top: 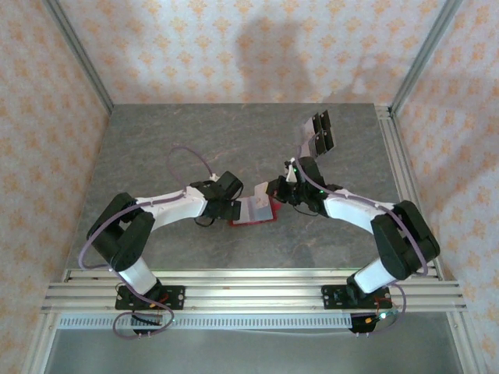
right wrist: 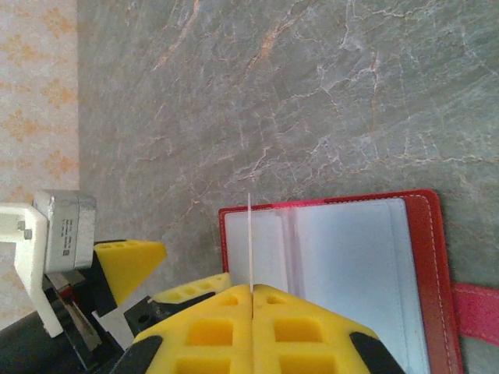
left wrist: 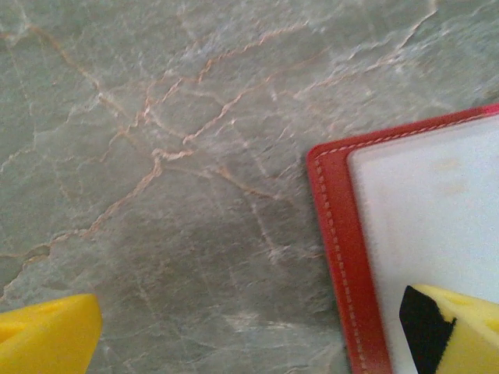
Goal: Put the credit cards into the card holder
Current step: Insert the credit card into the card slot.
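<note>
pinching what looks like a credit card (right wrist: 249, 238), the right tool (right wrist: 251, 291) hangs over the card holder (right wrist: 351, 257); left tool (left wrist: 249, 331) wide apart.

Top view evenly lit, diffuse; soft shadow on back wall (top: 273, 54); left wrist view blurred, wallet (left wrist: 437, 218) lining washed out white; right wrist view sharper.
</note>
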Available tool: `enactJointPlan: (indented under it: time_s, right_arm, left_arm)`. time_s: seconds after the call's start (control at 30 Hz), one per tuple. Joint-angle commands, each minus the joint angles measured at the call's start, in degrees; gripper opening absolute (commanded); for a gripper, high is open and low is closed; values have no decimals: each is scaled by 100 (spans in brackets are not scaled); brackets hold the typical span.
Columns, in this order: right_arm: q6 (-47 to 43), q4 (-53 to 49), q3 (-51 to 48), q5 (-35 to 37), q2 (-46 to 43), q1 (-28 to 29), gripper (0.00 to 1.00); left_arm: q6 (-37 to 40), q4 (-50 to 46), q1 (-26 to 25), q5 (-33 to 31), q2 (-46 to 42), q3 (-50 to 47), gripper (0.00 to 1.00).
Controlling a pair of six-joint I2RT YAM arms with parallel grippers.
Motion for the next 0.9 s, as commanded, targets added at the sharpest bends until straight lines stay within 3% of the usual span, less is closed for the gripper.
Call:
enactJointPlan:
  time_s: [0.0,0.87]
  right_arm:
    - [82,896,-175,-162,211,30,0]
    - [56,2327,-569,-440,1115,162,0]
  left_arm:
    - [33,-288,-40,-284,116,-76,100]
    - [241,-401,-5,-433,206,21,100]
